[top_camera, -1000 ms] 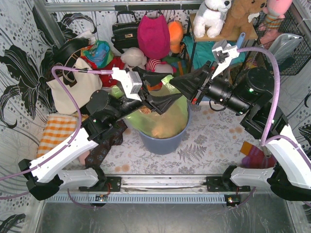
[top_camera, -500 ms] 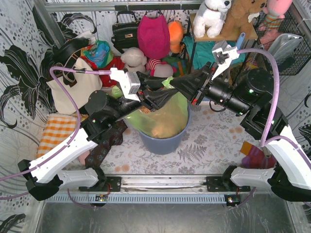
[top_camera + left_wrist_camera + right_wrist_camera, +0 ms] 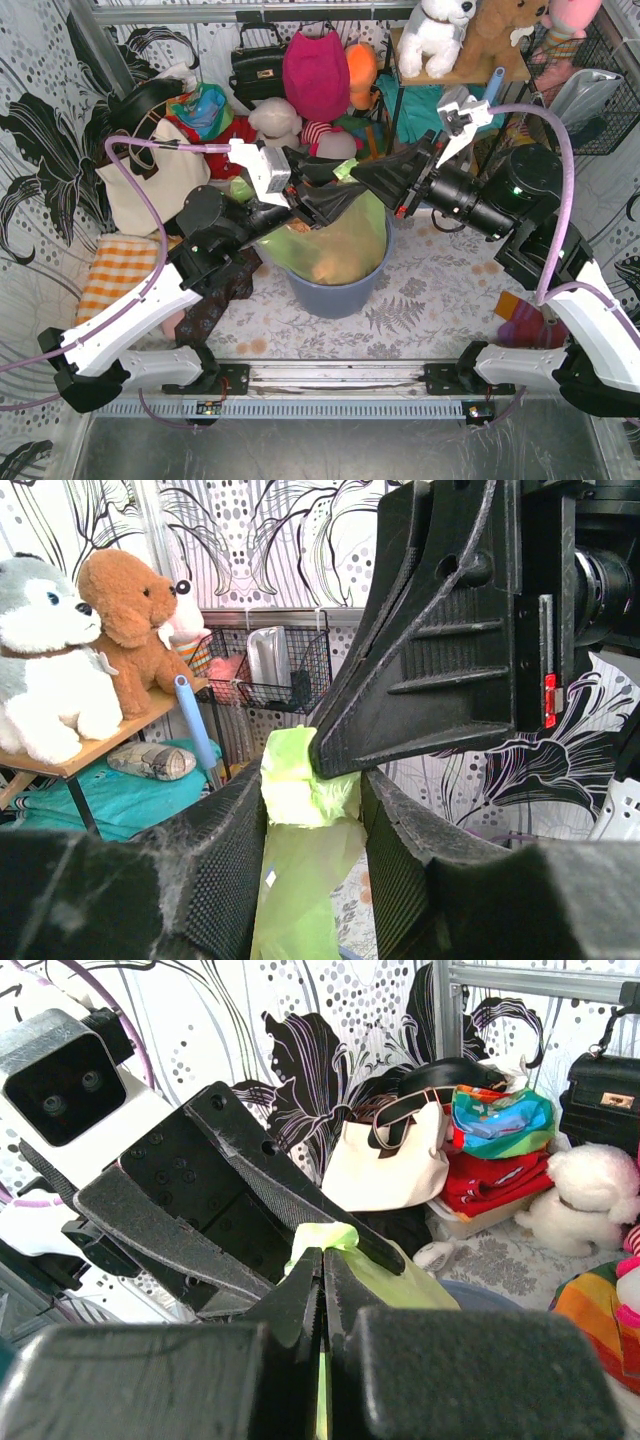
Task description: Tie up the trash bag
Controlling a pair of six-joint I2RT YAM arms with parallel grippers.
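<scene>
The thin, translucent lime-green plastic trash bag (image 3: 345,240) sits in the blue-grey round plastic bin (image 3: 335,295) at the middle of the desk (image 3: 430,290). Its top is drawn up into a strip above the rim, where my two hands meet.

My right hand (image 3: 322,1260) has its fingers pressed together on a thin fold of that green film. My left hand (image 3: 310,805) is still part open around the bunched wad just below, with one finger to each side. The tip of a right finger lies right over the same wad.

What worries me is how crowded this spot is. Both hands are at the same short piece of film, so there is little slack to wrap or loop. If I pull them apart sharply, the thin plastic could stretch and tear, or slide out of the right hand's narrow pinch. The fingers could also knock together if I twist. A strong upward tug might lift the whole trash bag, or tip the bin.
</scene>
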